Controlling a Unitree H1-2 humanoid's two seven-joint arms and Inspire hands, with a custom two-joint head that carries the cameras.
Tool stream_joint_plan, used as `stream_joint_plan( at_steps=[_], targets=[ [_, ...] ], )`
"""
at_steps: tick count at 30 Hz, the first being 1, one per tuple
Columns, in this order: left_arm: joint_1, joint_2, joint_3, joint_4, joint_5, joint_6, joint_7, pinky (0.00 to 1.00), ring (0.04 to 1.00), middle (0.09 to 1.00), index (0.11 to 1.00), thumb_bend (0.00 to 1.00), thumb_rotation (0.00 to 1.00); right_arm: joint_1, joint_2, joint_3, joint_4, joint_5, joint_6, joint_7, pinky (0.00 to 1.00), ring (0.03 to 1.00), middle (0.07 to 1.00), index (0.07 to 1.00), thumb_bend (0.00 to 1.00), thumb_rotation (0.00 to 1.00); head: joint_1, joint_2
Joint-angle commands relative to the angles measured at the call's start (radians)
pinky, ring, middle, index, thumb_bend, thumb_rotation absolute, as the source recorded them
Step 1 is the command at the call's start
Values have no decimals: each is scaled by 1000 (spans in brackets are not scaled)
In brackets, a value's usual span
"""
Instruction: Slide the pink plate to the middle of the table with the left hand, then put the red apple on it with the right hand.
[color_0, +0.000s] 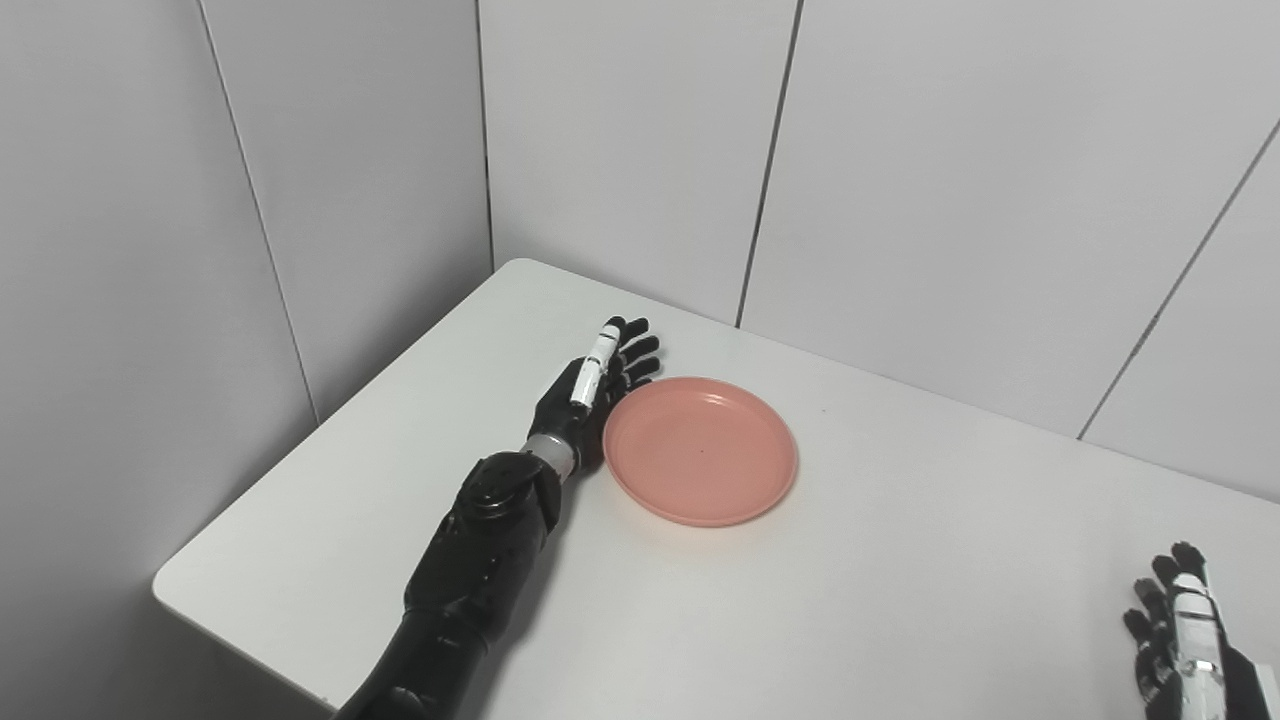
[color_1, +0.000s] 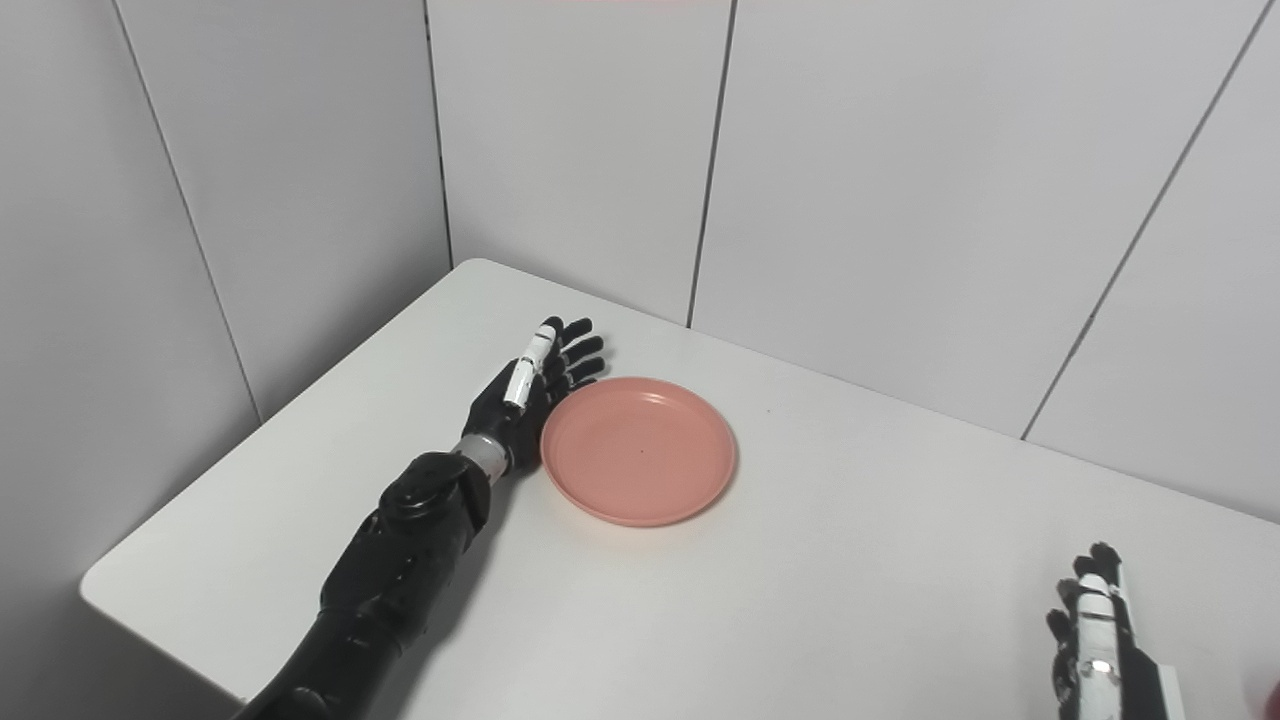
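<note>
Left hand (color_0: 596, 390) lies near the table's (color_0: 880, 600) far left corner, fingers (color_0: 632, 352) extended and apart, holding nothing, its side touching the left rim of the pink plate (color_0: 700, 450). Plate sits empty, left of table centre. Right hand (color_0: 1185, 640) at near right edge, fingers apart, empty.

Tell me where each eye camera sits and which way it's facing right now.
Left eye view: on the head, looking down at the table and its far-left corner; left hand beside the plate, right hand at bottom right.
Right eye view: set slightly to the right, same aim; both arms show.
Shared: plate, both hands, grey wall panels.
</note>
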Motion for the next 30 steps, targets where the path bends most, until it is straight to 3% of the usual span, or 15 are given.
stream_joint_plan(
  at_steps=[1,15,30],
  targets=[
    [-8,-16,-21,7,14,32,-20,904,903,906,881,342,1000,-24,9,-6,-16,1,-47,3,1000,993,992,1000,91,1000,-7,5],
    [10,-59,-43,-25,16,60,-25,889,901,901,879,359,1000,-27,7,1,30,-13,-109,14,1000,978,979,994,147,1000,-65,35],
    [42,-109,-69,-137,60,132,8,880,897,899,881,351,1000,-30,43,6,16,-36,-84,-6,1000,968,972,979,198,1000,-143,80]
  ],
)
